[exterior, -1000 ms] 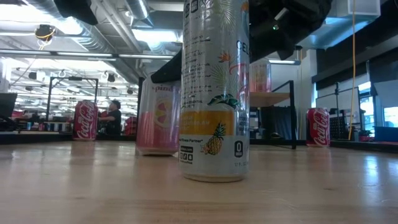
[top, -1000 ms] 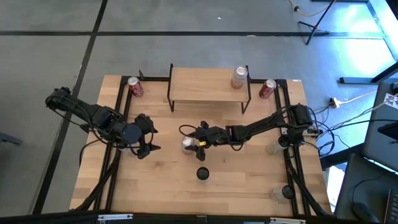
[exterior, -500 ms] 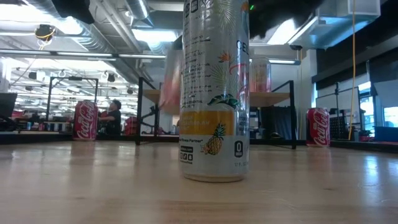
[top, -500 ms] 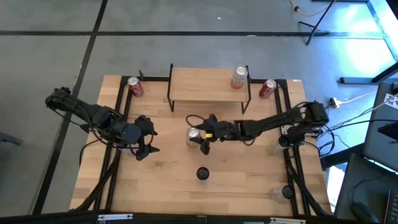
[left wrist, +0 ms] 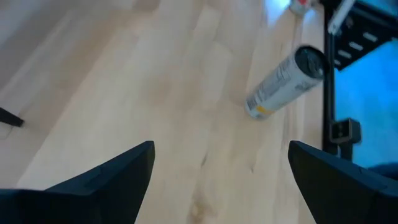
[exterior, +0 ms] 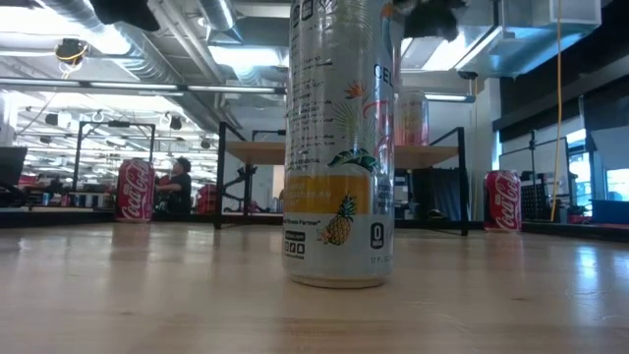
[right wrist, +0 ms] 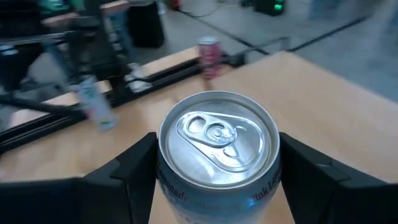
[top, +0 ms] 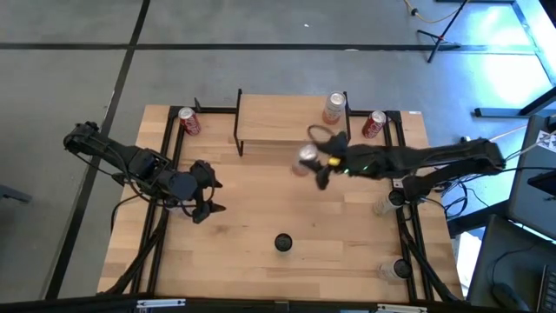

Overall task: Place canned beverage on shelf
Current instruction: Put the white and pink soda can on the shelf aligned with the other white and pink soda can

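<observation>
A wooden table stands on grey concrete floor. From the left: the left gripper hovers wide open and empty; the shelf sits at the back edge; the right gripper clamps a can just before it.

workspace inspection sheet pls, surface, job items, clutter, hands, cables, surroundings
surface: light wooden tabletop, black rails along its sides.
job's things: small raised light-wood shelf on black legs with one pale can at its right end; pink-and-silver can held upright and off the table, near the shelf's front edge.
clutter: two red cola cans beside the shelf; tall white pineapple-print can standing mid-table; pale cans with black tops on the right.
hands: right hand shut on the pink-and-silver can; left hand open, empty, over the table's left side.
cables: loose cables on the floor at right.
surroundings: grey concrete floor; a person far behind.
</observation>
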Robot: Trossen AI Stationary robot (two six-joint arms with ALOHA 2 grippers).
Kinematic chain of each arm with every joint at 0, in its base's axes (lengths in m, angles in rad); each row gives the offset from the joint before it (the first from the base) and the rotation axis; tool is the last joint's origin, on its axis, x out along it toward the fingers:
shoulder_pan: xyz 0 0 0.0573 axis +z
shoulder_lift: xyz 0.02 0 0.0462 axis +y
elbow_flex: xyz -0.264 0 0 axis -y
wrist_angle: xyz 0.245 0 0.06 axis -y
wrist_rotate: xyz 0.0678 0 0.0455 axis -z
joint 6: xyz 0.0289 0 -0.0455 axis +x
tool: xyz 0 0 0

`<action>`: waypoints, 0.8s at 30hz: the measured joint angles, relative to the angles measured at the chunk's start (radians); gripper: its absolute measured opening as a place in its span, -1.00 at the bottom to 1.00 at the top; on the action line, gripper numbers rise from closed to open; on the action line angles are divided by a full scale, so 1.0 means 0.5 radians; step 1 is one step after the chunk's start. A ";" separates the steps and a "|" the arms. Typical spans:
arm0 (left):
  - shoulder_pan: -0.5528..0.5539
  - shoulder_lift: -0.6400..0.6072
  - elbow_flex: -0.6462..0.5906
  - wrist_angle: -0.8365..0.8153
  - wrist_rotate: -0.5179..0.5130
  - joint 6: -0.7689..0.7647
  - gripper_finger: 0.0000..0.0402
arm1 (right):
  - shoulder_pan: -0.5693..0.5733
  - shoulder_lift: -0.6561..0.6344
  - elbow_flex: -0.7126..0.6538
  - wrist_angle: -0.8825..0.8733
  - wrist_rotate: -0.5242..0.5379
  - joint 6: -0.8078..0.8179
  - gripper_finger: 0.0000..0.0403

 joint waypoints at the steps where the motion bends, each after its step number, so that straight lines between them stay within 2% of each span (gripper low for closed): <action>1: 0.001 0.000 0.000 0.018 -0.040 0.000 0.78 | -0.034 -0.049 0.000 -0.059 0.020 0.000 0.27; 8: 0.001 0.000 0.000 0.114 -0.148 -0.002 0.78 | -0.390 -0.234 0.003 -0.422 0.048 -0.012 0.27; 15: 0.001 0.000 0.000 0.125 -0.185 -0.093 0.78 | -0.695 -0.187 0.003 -0.491 -0.137 -0.214 0.27; 24: 0.001 0.000 0.000 0.173 -0.204 -0.107 0.78 | -0.911 -0.156 -0.001 -0.507 -0.259 -0.363 0.27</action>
